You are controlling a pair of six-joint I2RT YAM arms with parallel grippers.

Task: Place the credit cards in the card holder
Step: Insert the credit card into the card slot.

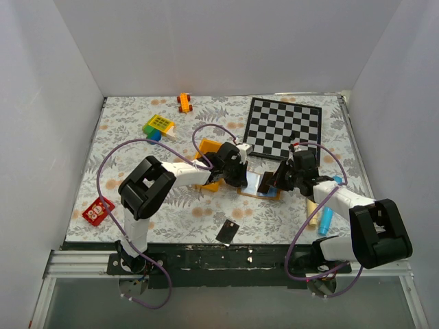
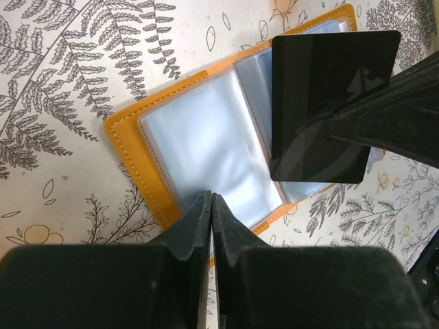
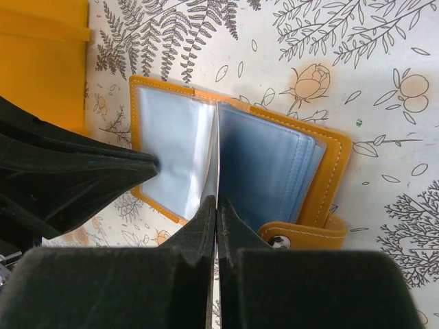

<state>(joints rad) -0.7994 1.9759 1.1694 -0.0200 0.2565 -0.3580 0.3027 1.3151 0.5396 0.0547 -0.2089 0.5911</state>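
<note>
**Right pincer clamps a card over the open holder; left pincer shut at its page**

Top view: the left pincer (image 1: 236, 170) and the right pincer (image 1: 279, 179) face each other mid-table. The card holder (image 1: 259, 185) lies open between their tips. A yellow bin (image 1: 212, 184) sits just behind the left pincer, partly hidden by that arm. A chequered board (image 1: 285, 127) lies beyond the right pincer. A loose credit card (image 1: 227, 232) lies flat at the table's near edge, well apart from both pincers. A blue cylinder (image 1: 325, 221) and a pale stick (image 1: 312, 214) lie beside the right forearm. Far to the left are an orange toy car (image 1: 184, 103), a coloured block (image 1: 158, 126) and a red packet (image 1: 98, 211).

Left wrist view: the left pincer's jaws are pressed together with nothing seen between them. The holder's clear sleeves lie face up just ahead of its tips. Ahead and to the right, the held credit card (image 2: 322, 103) hangs over the holder's right half and hides part of the sleeves. The right pincer grips it from the right.

Right wrist view: the right pincer's jaws are clamped on the held credit card. It shows edge-on as a thin line running ahead from the tips, over the holder's fold. The left pincer's dark finger reaches in from the left, and its tip touches the left clear page. The snap stud (image 3: 278, 241) sits on its tab just right of the tips. The bin fills the far left corner.
</note>
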